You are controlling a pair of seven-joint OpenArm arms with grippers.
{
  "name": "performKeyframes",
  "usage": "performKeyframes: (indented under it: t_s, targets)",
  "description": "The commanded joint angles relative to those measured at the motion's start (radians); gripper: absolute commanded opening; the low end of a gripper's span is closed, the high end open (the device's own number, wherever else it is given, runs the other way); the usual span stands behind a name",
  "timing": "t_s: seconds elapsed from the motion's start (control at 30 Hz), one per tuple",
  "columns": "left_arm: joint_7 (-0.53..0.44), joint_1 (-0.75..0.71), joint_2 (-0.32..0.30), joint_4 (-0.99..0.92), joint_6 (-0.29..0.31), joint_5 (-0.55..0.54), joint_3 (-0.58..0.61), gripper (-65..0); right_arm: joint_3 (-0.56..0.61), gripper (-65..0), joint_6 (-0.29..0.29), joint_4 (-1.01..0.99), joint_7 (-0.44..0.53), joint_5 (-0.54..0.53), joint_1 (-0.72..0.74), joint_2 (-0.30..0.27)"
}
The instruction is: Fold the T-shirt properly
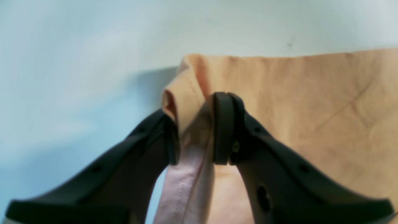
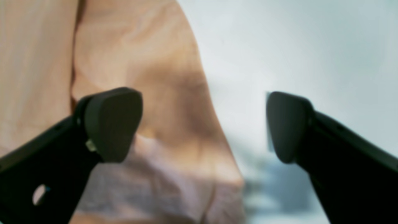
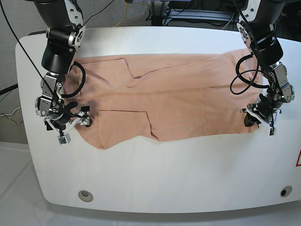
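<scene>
The peach T-shirt [image 3: 174,99] lies spread wide and wrinkled across the white table [image 3: 164,179]. My left gripper [image 3: 250,117] is at the shirt's right end in the base view. Seen from the left wrist, that gripper [image 1: 196,137] is shut on a bunched fold of the T-shirt [image 1: 295,102] at its corner. My right gripper [image 3: 83,117] is at the shirt's left end. In the right wrist view it [image 2: 203,124] stands wide open over the T-shirt [image 2: 149,77] edge, one finger [image 2: 113,123] above the cloth and the other finger [image 2: 286,124] above bare table, gripping nothing.
The table's front edge has two round holes [image 3: 85,194] [image 3: 285,191]. Cables [image 3: 9,113] hang off the left side, and more equipment sits behind the table's far edge. Both arm columns rise from the back corners.
</scene>
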State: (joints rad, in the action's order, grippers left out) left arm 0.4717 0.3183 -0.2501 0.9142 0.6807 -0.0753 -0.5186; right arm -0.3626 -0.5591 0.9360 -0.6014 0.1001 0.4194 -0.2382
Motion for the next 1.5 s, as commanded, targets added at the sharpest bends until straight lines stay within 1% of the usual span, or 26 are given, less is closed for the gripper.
performKeyframes:
  t_s: [0.0,0.2,0.4,0.5,0.63,0.83,0.93,1.07,1.2,1.27,1.33,1.37,1.4,1.43,1.47]
  targets:
    - [-0.021,0.026,-0.015,0.021,0.003,-0.017,-0.001,-50.6,0.000,0.0,-0.002,-0.038,0.018,0.003,0.042,-0.025]
    - [-0.021,0.026,-0.016,0.021,0.004,-0.017,-0.001,-50.6,0.000,0.0,-0.002,-0.097,0.068,0.003,0.045,-0.031]
    - [-0.021,0.026,-0.018,0.021,0.004,-0.017,-0.001,-50.6,0.000,0.0,-0.005,-0.097,0.061,0.003,0.045,-0.025]
    - [-0.021,0.026,-0.018,0.021,0.004,-0.017,-0.001,-50.6,0.000,0.0,-0.034,-0.097,0.042,0.003,0.042,-0.023]
    - [-0.021,0.026,-0.018,0.021,0.003,-0.017,-0.001,-50.6,0.000,0.0,-0.088,-0.093,0.019,0.003,0.036,0.006]
    - [-0.021,0.026,-0.018,0.021,0.003,-0.017,-0.001,-50.6,0.001,0.0,-0.094,-0.024,0.016,0.005,-0.017,0.035]
    - [-0.021,0.026,-0.018,0.021,0.003,-0.017,-0.001,-50.6,0.001,0.0,-0.095,0.012,0.002,0.010,-0.035,0.063]
    - [-0.021,0.028,-0.018,0.021,0.003,-0.017,-0.001,-50.6,0.004,0.0,-0.097,0.050,-0.027,0.010,-0.049,0.067]
    - [-0.021,0.028,-0.016,0.021,0.003,-0.017,-0.001,-50.6,0.041,0.0,-0.098,0.065,-0.035,0.010,-0.050,0.067]
    - [-0.021,0.028,-0.016,0.021,0.003,-0.017,-0.001,-50.6,0.060,-3.3,-0.098,0.064,-0.035,0.010,-0.050,0.064]
    - [-0.021,0.028,-0.016,0.021,0.003,-0.017,-0.001,-50.6,0.070,-11.8,-0.098,0.064,-0.035,0.010,-0.050,0.063]
    - [-0.021,0.028,-0.016,0.021,0.003,-0.017,-0.001,-50.6,0.072,-16.5,-0.098,0.064,-0.035,0.010,-0.050,0.063]
    - [-0.021,0.028,-0.015,0.021,0.003,-0.017,-0.001,-50.6,0.072,-22.5,-0.098,0.064,-0.035,0.010,-0.050,0.063]
    - [-0.021,0.028,-0.015,0.021,0.003,-0.017,-0.001,-50.6,0.072,-26.2,-0.097,0.064,-0.035,0.010,-0.050,0.063]
    - [-0.021,0.028,-0.015,0.021,0.003,-0.017,-0.001,-50.6,0.072,-35.9,-0.094,0.064,-0.035,0.010,-0.050,0.063]
